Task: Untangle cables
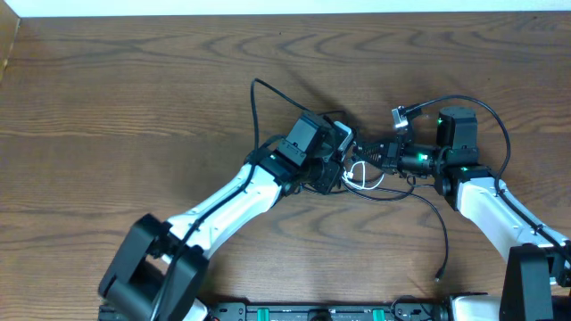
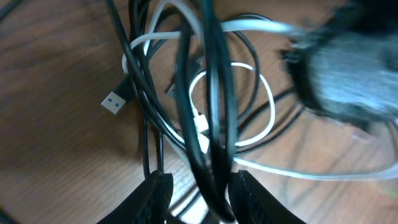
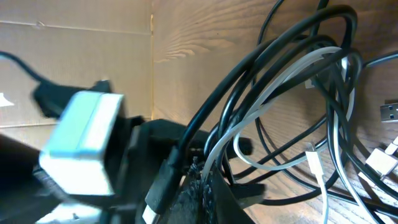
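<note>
On the brown wooden surface, the cables lie bunched between both arms. At the bunch, the left claw stands apart around black cords that run straight ahead. Across the bunch, the right claw is together, maybe pinching cords.

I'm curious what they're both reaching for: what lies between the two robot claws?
A knot of cables, black cords plus a white loop, lies between the left gripper and the right gripper. The overhead view shows it best.
</note>
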You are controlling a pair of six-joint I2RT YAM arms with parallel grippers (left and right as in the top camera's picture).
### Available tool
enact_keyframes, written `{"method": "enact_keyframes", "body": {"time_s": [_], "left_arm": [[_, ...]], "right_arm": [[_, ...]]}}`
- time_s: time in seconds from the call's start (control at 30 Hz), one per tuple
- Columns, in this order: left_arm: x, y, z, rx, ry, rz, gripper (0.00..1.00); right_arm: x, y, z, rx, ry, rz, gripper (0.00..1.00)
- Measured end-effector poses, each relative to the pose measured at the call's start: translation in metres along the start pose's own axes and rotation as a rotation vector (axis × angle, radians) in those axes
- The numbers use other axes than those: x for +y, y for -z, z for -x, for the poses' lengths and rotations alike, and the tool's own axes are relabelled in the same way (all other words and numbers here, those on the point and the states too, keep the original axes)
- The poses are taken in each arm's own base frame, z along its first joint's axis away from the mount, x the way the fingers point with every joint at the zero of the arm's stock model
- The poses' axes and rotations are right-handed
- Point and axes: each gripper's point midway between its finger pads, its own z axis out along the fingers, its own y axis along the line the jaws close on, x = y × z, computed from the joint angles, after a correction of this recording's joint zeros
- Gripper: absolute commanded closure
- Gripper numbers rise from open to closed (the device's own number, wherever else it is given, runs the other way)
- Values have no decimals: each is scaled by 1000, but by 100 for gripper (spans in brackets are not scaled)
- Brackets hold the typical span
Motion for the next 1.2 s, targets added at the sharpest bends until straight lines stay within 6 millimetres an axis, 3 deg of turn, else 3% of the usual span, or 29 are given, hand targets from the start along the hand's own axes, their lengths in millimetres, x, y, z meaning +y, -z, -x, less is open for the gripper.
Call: {"method": "enact_keyframes", "body": {"time_s": [0.07, 0.17, 0.23, 0.3, 0.37, 0.43, 0.53, 0.7, 0.87, 1.03, 1.1, 1.2], "left_arm": [[1, -8, -5, 17, 16, 3, 91], [7, -12, -8, 27, 27, 34, 92], [18, -10, -5, 13, 43, 77, 92], [36, -7, 1, -14, 91, 139, 93], [64, 1, 5, -42, 172, 208, 92], [83, 8, 7, -61, 233, 244, 93], [98, 13, 8, -73, 289, 260, 92], [100, 15, 9, -80, 332, 238, 92], [116, 21, 9, -100, 393, 269, 92], [131, 27, 12, -131, 464, 281, 92], [130, 28, 19, -156, 479, 243, 93], [118, 29, 36, -204, 458, 120, 92]], "right_arm": [[0, 0, 0, 0, -1, -1, 99], [-4, 0, 0, -3, -2, -19, 99], [-18, 1, -5, -2, -36, -84, 99], [-50, 6, -16, -1, -92, -239, 99], [-95, 24, -30, -12, -160, -487, 99], [-124, 46, -35, -36, -197, -662, 99], [-151, 82, -25, -119, -247, -801, 99], [-178, 138, -15, -249, -386, -867, 99], [-194, 186, -14, -349, -469, -899, 99], [-191, 232, -8, -495, -499, -886, 97], [-184, 235, -4, -519, -485, -841, 91], [-160, 213, 8, -475, -364, -675, 75]]}}
